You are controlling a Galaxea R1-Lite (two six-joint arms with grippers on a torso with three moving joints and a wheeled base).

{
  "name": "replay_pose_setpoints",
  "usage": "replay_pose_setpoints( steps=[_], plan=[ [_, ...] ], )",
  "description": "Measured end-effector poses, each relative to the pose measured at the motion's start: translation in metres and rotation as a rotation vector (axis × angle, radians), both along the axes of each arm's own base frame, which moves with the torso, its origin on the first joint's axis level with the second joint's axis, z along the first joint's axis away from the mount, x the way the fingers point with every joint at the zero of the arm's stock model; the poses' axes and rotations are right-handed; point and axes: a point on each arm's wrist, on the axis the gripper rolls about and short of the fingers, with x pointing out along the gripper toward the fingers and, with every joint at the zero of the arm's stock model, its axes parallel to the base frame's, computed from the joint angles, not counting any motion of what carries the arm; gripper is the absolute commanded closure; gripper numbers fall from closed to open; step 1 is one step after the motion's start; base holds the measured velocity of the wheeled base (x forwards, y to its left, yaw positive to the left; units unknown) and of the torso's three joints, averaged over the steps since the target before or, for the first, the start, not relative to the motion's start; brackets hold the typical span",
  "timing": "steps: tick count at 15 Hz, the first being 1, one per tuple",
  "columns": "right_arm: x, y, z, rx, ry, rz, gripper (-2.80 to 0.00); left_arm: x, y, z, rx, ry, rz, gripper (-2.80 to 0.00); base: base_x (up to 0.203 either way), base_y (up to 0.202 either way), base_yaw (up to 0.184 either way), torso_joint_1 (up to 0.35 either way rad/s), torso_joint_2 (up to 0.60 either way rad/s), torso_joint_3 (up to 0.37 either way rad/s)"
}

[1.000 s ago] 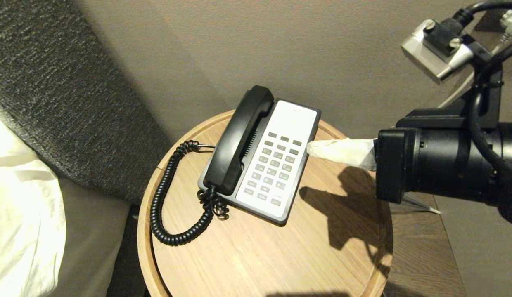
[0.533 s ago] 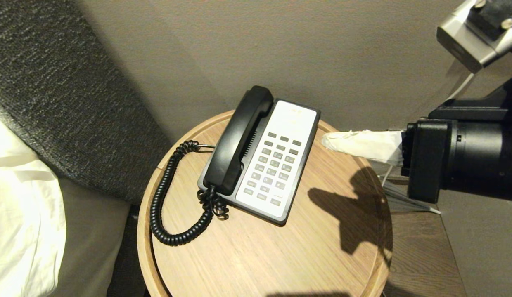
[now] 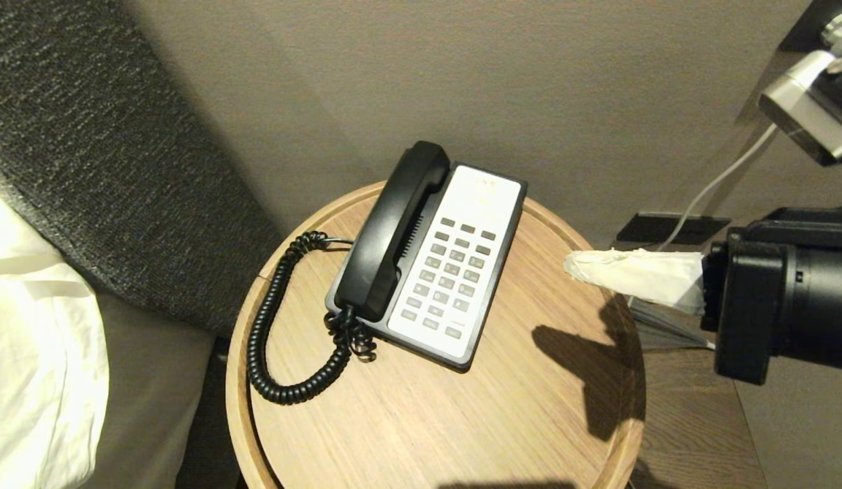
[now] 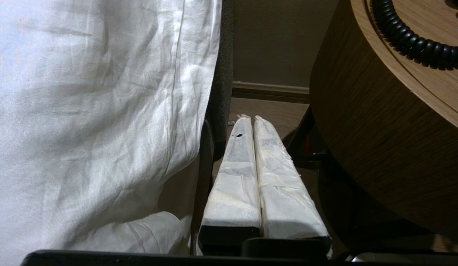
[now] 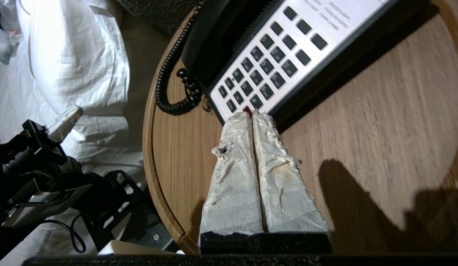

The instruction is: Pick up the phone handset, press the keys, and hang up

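The long black plastic phone handset [image 3: 392,231] is lying in its cradle along the left side of the black-and-white phone base [image 3: 448,272], which is sitting toward the rear of the round light-wood bench [image 3: 462,421], its far end close to the back edge. The black coiled cord [image 3: 285,339] is running from the handset's near end, looping out toward the bench's left edge and curling back to the base. The right end effector [image 3: 572,265], its two fingers wrapped in pale, crumpled tape, is hovering level over the right edge of the bench, pointing at the keypad but well apart from it, with the taped fingers pressed together and holding nothing; its shadow is falling on the wood near that edge. The left end effector [image 4: 247,120] is hanging low beside the bench, below its rim, in the gap between the bench's curved wooden wall and a white bedsheet [image 4: 96,122]; its taped fingers are also pressed flat against each other with nothing between them. A dark grey woven headboard [image 3: 102,149] is standing to the left of the bench, against the beige wall.
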Motion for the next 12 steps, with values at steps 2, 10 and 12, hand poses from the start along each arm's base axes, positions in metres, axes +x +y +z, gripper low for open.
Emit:
replay_pose_setpoints(
  steps=[2, 10, 12],
  plan=[
    [-0.008, -0.01, -0.004, 0.006, -0.009, -0.016, 0.0, 0.0, 0.0, 0.0, 0.0, -0.001, 0.0, 0.0, 0.0, 0.0, 0.0, 0.0, 0.0, 0.0],
    [-0.049, -0.132, -0.056, 0.0, -0.073, -0.559, 0.0, 0.0, 0.0, 0.0, 0.0, -0.001, 0.0, 0.0, 0.0, 0.0, 0.0, 0.0, 0.0, 0.0],
    [-0.091, -0.148, -0.09, 0.002, -0.151, -0.615, 0.0, 0.0, 0.0, 0.0, -0.001, -0.001, 0.0, 0.0, 0.0, 0.0, 0.0, 0.0, 0.0, 0.0]
  ],
)
